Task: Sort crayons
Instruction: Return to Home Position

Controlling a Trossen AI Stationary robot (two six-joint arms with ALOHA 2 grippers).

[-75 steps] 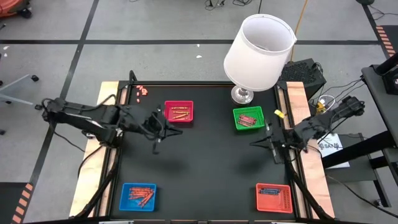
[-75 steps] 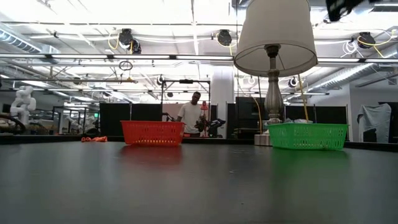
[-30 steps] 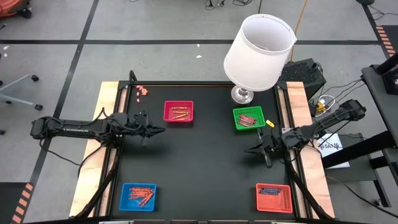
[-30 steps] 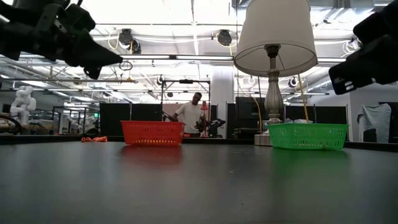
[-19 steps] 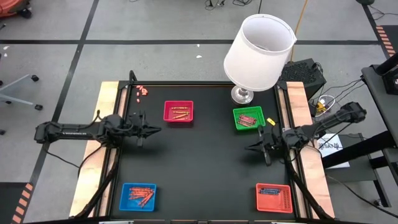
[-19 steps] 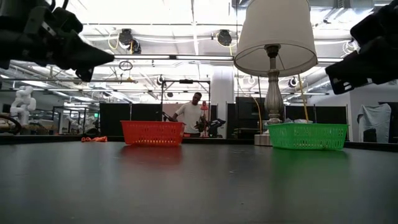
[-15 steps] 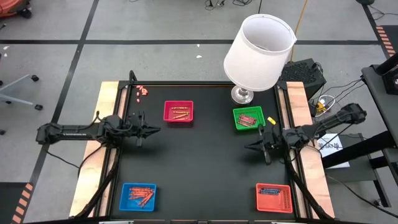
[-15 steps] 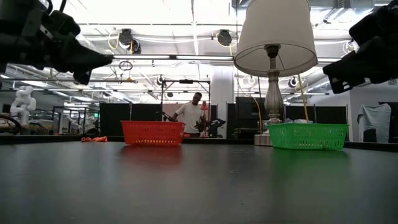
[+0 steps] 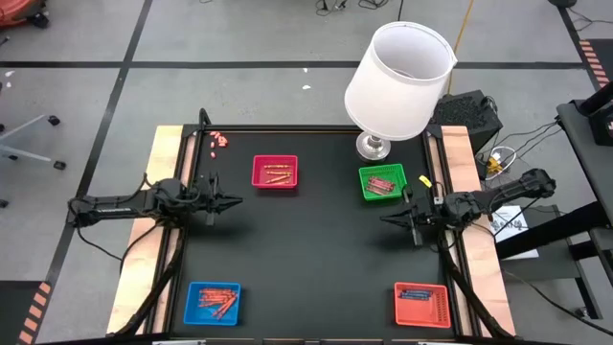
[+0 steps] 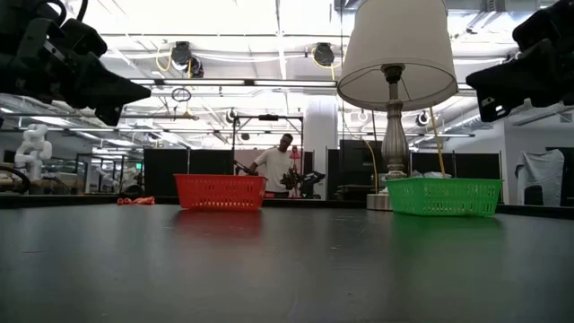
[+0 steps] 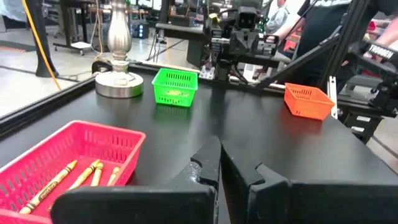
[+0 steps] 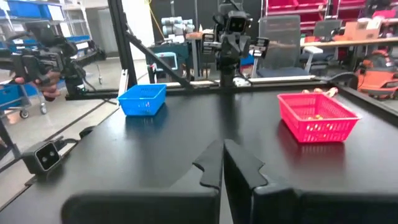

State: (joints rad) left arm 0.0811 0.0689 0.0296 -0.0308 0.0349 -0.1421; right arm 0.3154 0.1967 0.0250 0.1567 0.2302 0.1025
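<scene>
At the left edge of the bench point(image 9: 306, 259), the left hand point(image 9: 233, 202) is held above the black surface. Its fingers are pressed together with nothing between them, and it is pointed towards the middle. By the right edge, the right hand point(image 9: 386, 219) is held the same way, clenched and empty, just in front of the green tray point(image 9: 363, 184).

The crayons point(image 9: 278, 174) are seen as thin short sticks gathered in four small square trays. Yellow-orange ones are laid in the red tray point(image 9: 255, 172) at the far left. Red ones are laid in the green tray at the far right, and orange-red ones in the blue tray point(image 9: 189, 303) at the near left. Blue ones are laid in the orange tray point(image 9: 436, 314) at the near right. A few loose crayons point(image 9: 218, 140), pinkish red, are scattered in the far left corner.

A lamp point(image 9: 397, 81) with a white shade is stood at the far edge, just beside the green tray. The bench is bordered on its left and right by pale wooden strips point(image 9: 165, 153), and a grey floor crossed by dark lines is seen around it. In the low view a person point(image 10: 274, 167) is made out well behind the bench, among racks and ceiling lights.

Between the four trays the wide middle of the bench is left as open black surface. Both hands are kept close to its side edges, well apart from each other.
</scene>
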